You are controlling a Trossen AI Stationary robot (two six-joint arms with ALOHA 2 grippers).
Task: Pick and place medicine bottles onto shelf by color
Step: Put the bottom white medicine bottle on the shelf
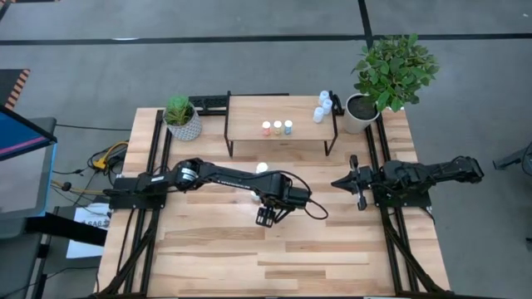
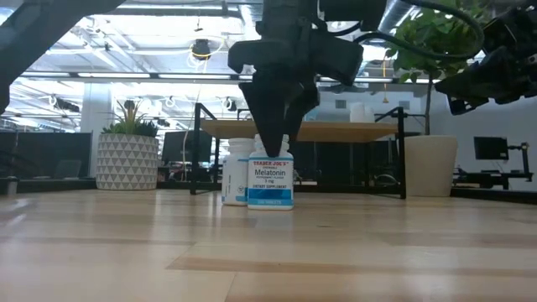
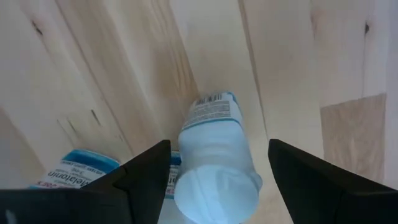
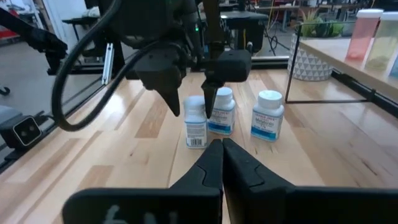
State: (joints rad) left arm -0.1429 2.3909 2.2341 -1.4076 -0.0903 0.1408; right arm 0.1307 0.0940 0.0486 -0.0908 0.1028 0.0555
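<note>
Two potted plants flank the back edge: small one (image 1: pixel 180 117), leafy one (image 1: pixel 389 76) (white pots).

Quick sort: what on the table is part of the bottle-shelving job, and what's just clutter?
Job:
- white bottles on the table
- shelf
- three coloured bottles on the shelf
- pale bottles at the shelf's right end
- left gripper, open around a white bottle

Clutter:
- small plant in patterned pot
- large plant

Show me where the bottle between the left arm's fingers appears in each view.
High: hidden beneath the left gripper, table centre.
Low: the bottle stands frontmost, centre.
Left wrist: bottom centre.
Right wrist: leftmost of three.
Landmark: that gripper's fingers astride it.
</note>
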